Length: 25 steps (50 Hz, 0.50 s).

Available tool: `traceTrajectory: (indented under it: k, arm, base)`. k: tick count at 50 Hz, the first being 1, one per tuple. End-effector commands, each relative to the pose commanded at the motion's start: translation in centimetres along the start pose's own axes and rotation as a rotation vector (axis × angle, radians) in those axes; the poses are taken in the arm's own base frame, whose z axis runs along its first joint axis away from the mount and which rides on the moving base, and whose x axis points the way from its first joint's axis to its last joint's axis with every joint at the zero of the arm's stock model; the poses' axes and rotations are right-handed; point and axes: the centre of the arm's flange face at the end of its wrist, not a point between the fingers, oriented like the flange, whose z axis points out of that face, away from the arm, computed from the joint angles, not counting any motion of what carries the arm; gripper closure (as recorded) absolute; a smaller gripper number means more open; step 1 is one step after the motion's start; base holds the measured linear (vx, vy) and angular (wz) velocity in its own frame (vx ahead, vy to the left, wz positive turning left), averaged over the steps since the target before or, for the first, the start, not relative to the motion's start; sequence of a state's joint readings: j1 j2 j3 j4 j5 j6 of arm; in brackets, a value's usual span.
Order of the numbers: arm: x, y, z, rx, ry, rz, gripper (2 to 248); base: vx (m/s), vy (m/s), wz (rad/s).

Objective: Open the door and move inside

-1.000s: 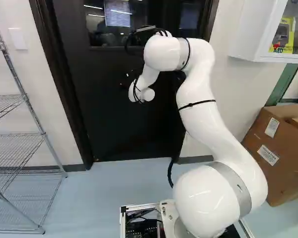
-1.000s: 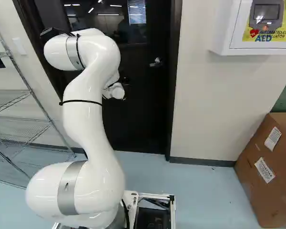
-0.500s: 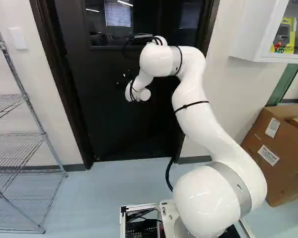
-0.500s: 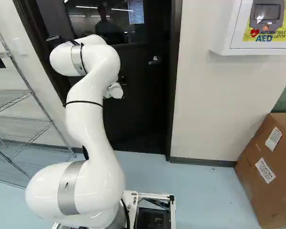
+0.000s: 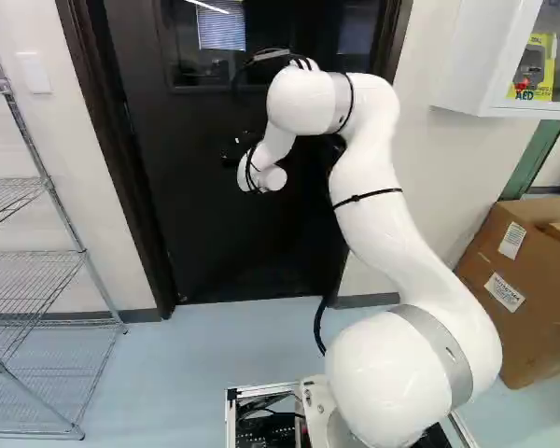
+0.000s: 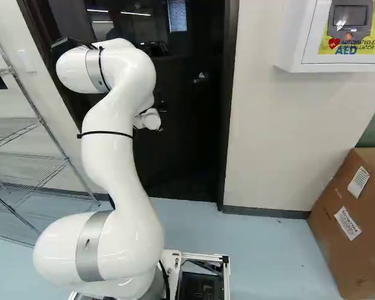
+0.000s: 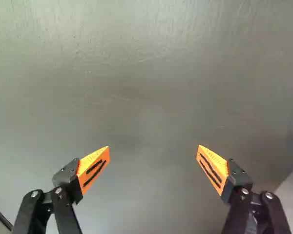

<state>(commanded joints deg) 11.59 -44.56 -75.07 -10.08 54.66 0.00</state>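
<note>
Black door (image 5: 215, 243) stood straight ahead of the base, beyond the arm (image 5: 383, 210). It looked flat and hard; I judged it heavy, stiff and likely to swing from its left edge, since the silver handle (image 6: 200, 78) sat near its right one. Pads would probably slide on the smooth face, so the handle was the place to take hold, or, with the latch free, the face close by it was the place to push. Whether the door was latched or slightly ajar, I could not tell.

Left of the doorway stood wire shelving (image 5: 79, 250), which could catch the base if it strayed that way. The gripper (image 7: 153, 146) had its two fingers spread wide with nothing pinched, bare door surface ahead; contact was unclear. A black cable (image 5: 319, 322) hung beside the arm and might snag. Rightward came the door frame (image 6: 227, 112), tight for a bent elbow, then a white wall cabinet (image 6: 290, 37) and, on the floor, a cardboard box (image 6: 331, 231), both outside the straight way through.
</note>
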Motion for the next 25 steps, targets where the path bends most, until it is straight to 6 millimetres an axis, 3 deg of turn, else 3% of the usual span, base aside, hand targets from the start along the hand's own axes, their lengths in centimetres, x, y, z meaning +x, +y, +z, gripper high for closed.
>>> traceTrajectory:
  k: [25]
  arm:
    - [0.6, 0.8, -5.5, -0.072, -0.051, 0.051, 3]
  base:
    - [0.000, 0.000, 0.000]
